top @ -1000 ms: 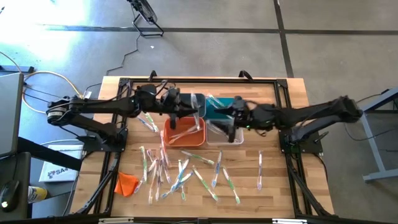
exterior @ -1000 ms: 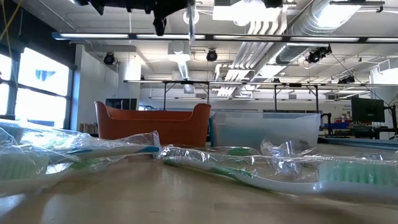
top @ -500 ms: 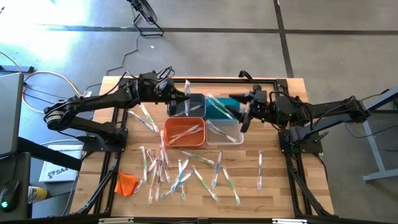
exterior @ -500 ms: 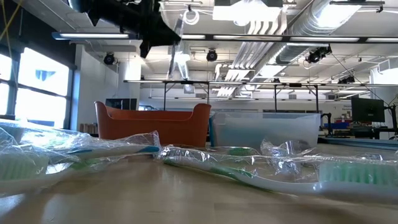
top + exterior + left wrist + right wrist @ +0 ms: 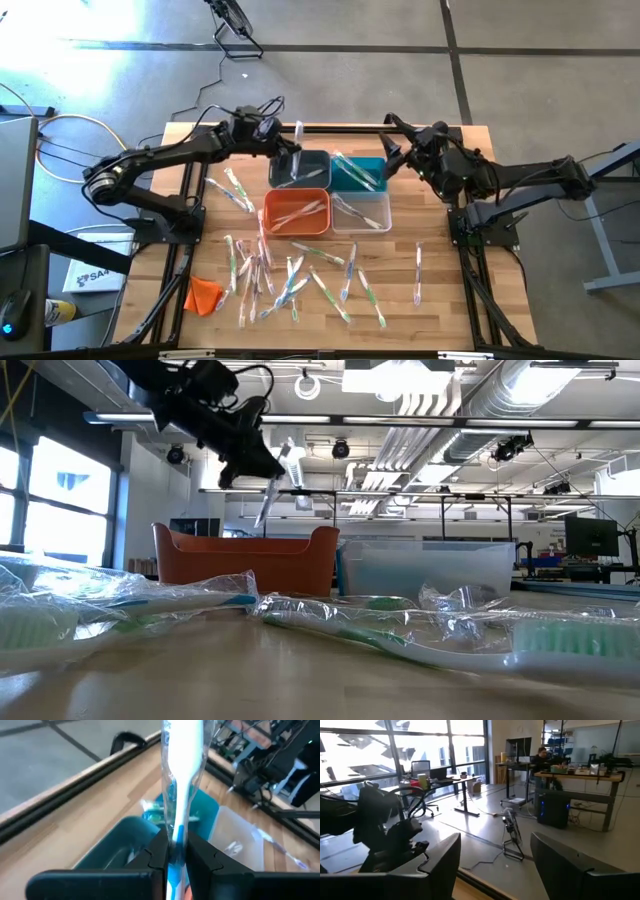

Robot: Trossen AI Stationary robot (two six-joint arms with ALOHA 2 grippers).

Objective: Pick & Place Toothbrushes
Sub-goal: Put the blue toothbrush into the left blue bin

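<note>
Held toothbrush (image 5: pixel 181 780): white handle, clear wrapper, pinched near its middle in the left claw (image 5: pixel 176 851), jaws narrow on it. Rest of the brush sticks out past the fingers (image 5: pixel 205 857). In the low view it hangs tilted, in the air above the orange bin (image 5: pixel 245 561). From above, left claw (image 5: pixel 284 146) with the brush (image 5: pixel 299 135) sits over the grey bin (image 5: pixel 299 171), near the far edge of the surface (image 5: pixel 450 300).

Four bins clustered mid-surface toward the far edge: grey and teal bin (image 5: pixel 359 173) in the far row, orange (image 5: pixel 296 212) and clear bin (image 5: pixel 361 211) in the near row, all touching. Brushes visible in the orange, teal and clear ones; one in the grey bin too.

Loose toothbrushes (image 5: pixel 290 280) scattered across the near half, mostly left of centre; one (image 5: pixel 417 272) apart toward the right edge, a couple (image 5: pixel 233 187) left of the bins. Orange cloth (image 5: pixel 202 294) near the near-left corner.

Right claw (image 5: pixel 391 152): jaws wide, nothing in them, raised just past the teal bin's far-right corner. Its wrist camera looks out into the room; fingers (image 5: pixel 437 857) spread, a person (image 5: pixel 540 757) seated at a desk far back.
</note>
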